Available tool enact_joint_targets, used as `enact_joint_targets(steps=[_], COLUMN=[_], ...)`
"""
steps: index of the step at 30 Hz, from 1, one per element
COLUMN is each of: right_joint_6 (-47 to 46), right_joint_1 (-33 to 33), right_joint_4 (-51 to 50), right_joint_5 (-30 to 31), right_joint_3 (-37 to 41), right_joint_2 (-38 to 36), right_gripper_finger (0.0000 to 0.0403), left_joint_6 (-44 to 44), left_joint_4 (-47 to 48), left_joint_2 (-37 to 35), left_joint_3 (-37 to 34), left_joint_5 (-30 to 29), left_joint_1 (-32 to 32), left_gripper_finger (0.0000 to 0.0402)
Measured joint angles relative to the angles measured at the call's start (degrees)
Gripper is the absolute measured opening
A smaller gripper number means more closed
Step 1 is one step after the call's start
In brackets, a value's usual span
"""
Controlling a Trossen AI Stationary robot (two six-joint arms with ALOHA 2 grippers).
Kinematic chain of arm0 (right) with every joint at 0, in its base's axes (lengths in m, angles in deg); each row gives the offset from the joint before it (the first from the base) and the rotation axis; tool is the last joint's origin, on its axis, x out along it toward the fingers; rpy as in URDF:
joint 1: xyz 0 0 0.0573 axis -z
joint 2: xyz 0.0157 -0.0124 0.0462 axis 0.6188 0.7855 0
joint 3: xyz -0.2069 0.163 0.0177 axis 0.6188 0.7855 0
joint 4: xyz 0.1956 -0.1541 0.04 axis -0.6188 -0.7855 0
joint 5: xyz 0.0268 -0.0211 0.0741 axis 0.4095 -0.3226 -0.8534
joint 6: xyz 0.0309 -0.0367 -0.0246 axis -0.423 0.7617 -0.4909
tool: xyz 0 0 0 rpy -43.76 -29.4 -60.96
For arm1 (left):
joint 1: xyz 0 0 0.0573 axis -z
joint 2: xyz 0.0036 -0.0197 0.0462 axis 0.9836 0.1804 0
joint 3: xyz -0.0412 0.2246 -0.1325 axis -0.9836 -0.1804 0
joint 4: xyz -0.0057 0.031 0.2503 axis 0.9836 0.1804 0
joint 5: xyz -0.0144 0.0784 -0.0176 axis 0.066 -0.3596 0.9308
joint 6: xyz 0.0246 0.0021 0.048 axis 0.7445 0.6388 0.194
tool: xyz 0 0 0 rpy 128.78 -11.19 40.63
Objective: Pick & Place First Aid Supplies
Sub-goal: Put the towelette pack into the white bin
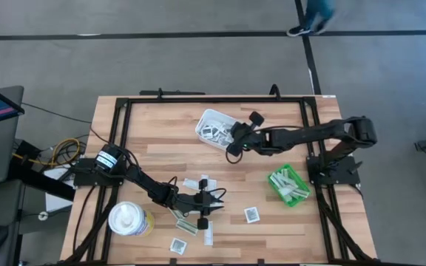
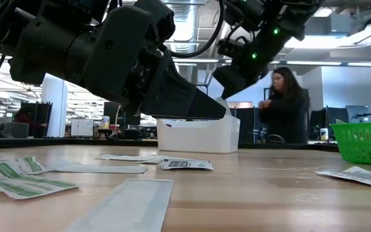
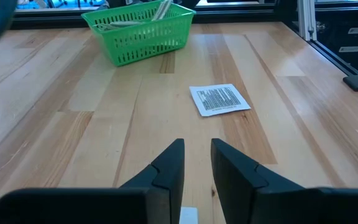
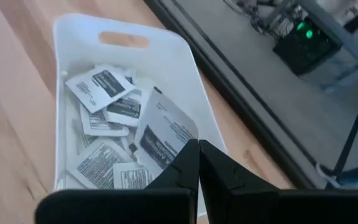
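Observation:
Square white packets with dark print fill the white tray (image 1: 202,122) (image 4: 185,50). More packets lie flat on the table: a square one (image 1: 252,214) (image 3: 219,98), white-and-olive strips (image 1: 187,227) (image 2: 18,180) and another square (image 2: 185,164). My right gripper (image 1: 234,144) (image 4: 198,149) hangs over the tray's right end, shut on a square packet (image 4: 163,134). My left gripper (image 1: 214,199) (image 3: 197,155) is low over the table's near middle, open by a narrow gap, pointing toward the right edge among the loose packets. My right gripper pinches the square packet by its corner (image 4: 185,144) between both fingers, coming from above and slanting down toward the table's left. The packet is lifted, tilted, above the other packets in the tray.
A green bin (image 1: 276,188) (image 3: 138,43) (image 2: 366,142) with strips inside stands right of centre. A white-and-yellow round container (image 1: 129,219) sits at the near left. A black frame edges the table. A person (image 2: 282,103) stands beyond the far side.

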Motion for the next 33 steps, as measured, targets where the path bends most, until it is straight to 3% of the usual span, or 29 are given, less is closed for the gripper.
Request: enact_joint_targets(steps=[4,11,17,25,30,33], right_joint_6=[4.56,3.12,3.01,-4.11,-4.29,-4.26], right_joint_1=[-0.14,-0.05,2.74,5.33,1.62,-2.91], right_joint_4=[-1.07,-7.57,-9.32,-10.58,-12.87,-17.57], right_joint_5=[-0.16,-4.44,-5.24,-16.25,-30.08,-33.56], right_joint_3=[-3.02,-8.76,-9.14,-9.04,-9.06,-9.06], right_joint_2=[-0.13,-0.13,0.31,-1.06,-5.08,-9.11], right_gripper_finger=[0.0001,0.0003,0.0054,0.0131,0.0141,0.0139], left_joint_6=[0.00,0.00,0.00,0.00,-0.43,-1.60], left_joint_4=[0.02,0.02,0.02,0.02,0.26,0.69], left_joint_2=[0.00,0.00,0.00,0.00,0.00,0.00], left_joint_3=[0.00,0.00,0.00,0.00,0.00,0.00], left_joint_5=[-0.01,-0.01,-0.01,-0.01,-0.02,-0.46], left_joint_1=[-0.01,-0.01,-0.01,0.19,0.16,0.16], left_gripper_finger=[0.0081,0.0081,0.0081,0.0081,0.0081,0.0081])
